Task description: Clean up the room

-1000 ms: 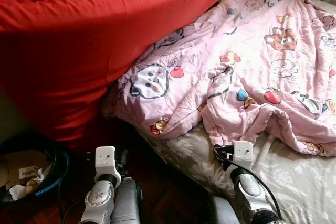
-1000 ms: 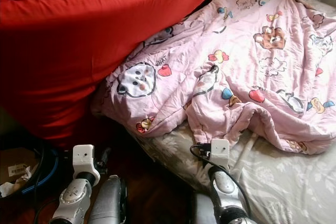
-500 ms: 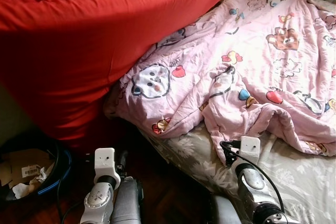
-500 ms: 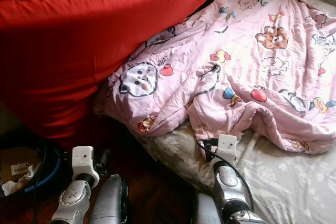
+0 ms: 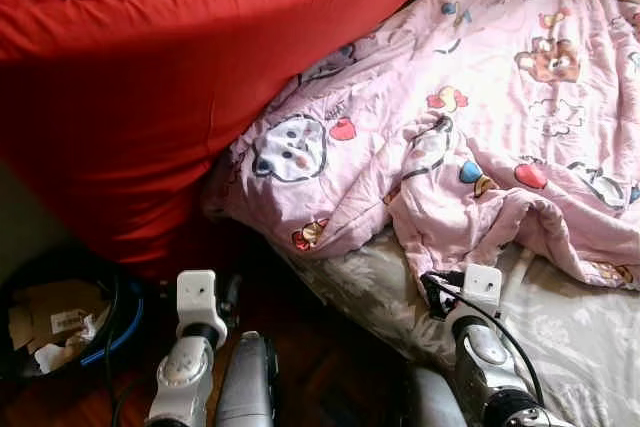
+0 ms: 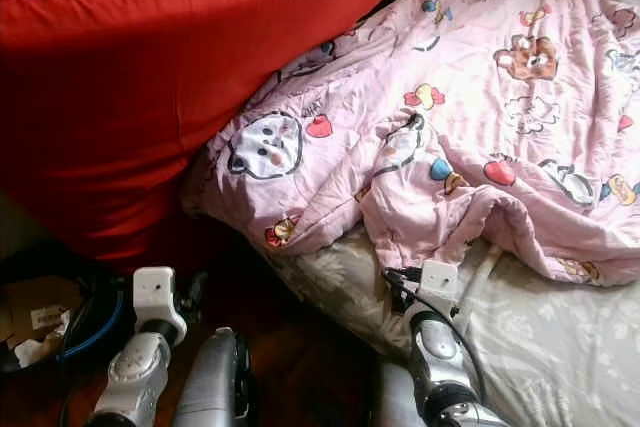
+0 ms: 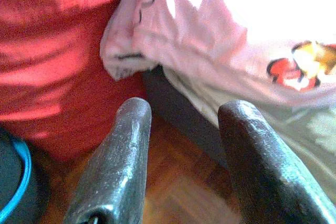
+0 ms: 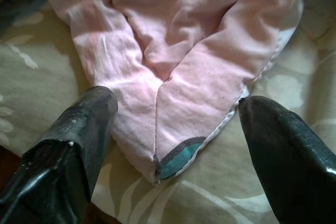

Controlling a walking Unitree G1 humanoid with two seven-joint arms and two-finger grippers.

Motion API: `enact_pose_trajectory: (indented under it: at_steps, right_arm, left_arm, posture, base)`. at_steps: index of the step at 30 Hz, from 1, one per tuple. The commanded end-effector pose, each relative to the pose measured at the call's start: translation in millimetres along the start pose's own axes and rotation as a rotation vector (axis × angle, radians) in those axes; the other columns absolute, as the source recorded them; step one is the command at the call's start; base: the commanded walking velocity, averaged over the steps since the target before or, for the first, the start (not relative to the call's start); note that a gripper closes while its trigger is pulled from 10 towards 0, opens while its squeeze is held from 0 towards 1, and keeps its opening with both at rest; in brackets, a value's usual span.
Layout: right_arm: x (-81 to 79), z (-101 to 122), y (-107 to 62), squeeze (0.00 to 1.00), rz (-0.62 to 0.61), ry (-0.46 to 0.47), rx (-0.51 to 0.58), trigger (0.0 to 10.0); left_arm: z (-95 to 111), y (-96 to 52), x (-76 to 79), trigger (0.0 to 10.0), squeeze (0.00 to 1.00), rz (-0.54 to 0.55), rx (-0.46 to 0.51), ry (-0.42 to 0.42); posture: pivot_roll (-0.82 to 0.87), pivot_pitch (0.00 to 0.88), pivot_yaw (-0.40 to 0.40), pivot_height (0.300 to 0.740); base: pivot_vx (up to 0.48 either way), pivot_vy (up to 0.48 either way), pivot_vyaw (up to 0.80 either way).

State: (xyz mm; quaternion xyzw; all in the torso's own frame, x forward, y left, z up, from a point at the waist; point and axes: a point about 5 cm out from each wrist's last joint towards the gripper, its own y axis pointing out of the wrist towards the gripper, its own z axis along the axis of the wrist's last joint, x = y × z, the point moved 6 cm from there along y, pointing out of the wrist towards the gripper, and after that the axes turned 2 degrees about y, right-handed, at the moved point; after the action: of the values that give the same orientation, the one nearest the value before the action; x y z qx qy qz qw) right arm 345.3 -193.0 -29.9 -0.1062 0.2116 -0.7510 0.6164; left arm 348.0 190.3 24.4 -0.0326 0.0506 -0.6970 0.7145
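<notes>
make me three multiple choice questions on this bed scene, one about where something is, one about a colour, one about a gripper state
1. Where does the right gripper sit?
A. at a folded corner of the pink cartoon quilt
B. inside the bin
C. on the red duvet

2. What colour is the big duvet piled at the robot's left?
A. blue
B. red
C. green

3. How do the left gripper's jaws stand?
A. shut on the quilt
B. shut on cardboard
C. open, holding nothing

Answers:
1. A: the right wrist view shows the two black fingers flanking a corner of the pink cartoon quilt, which lies on the floral bedsheet.
2. B: it is plain red in both eye views.
3. C: the left wrist view shows the fingers apart with wooden floor between them.
</notes>
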Motion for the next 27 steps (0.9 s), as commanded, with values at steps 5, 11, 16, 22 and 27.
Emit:
enact_pose_trajectory:
  at_steps: [5,11,16,22,27]
  right_arm:
    - [2.3,-20.7,-4.9,0.0,-0.017,0.0,-0.069,10.0]
    - [0.8,-23.3,-5.5,0.0,-0.02,0.017,-0.08,10.0]
    - [-1.2,-24.0,-5.9,0.0,-0.016,0.011,-0.078,10.0]
    - [-10.7,-7.5,-4.8,0.0,0.017,0.029,0.017,10.0]
    - [-12.6,0.0,-3.8,0.0,0.024,0.036,0.049,10.0]
  left_arm:
    - [2.4,-3.6,-4.1,10.0,0.0,-0.011,0.003,0.006]
    - [1.7,-8.8,-5.3,10.0,0.0,-0.023,0.002,0.01]
    - [0.4,-13.1,-6.0,10.0,0.0,-0.026,-0.001,0.014]
    - [1.5,-21.3,-7.8,10.0,0.0,-0.03,-0.003,0.016]
    - [2.4,-23.8,-6.8,10.0,0.0,-0.035,-0.011,0.017]
  posture:
    - [0.1,0.301,0.06,0.621]
    - [0.1,0.323,0.07,0.621]
    - [0.12,0.341,0.076,0.621]
    - [0.13,0.353,0.082,0.621]
    - [0.13,0.353,0.083,0.621]
  base:
    - [0.0,0.0,0.0]
    - [0.0,0.0,0.0]
    - [0.0,0.0,0.0]
    - [0.0,0.0,0.0]
    - [0.0,0.0,0.0]
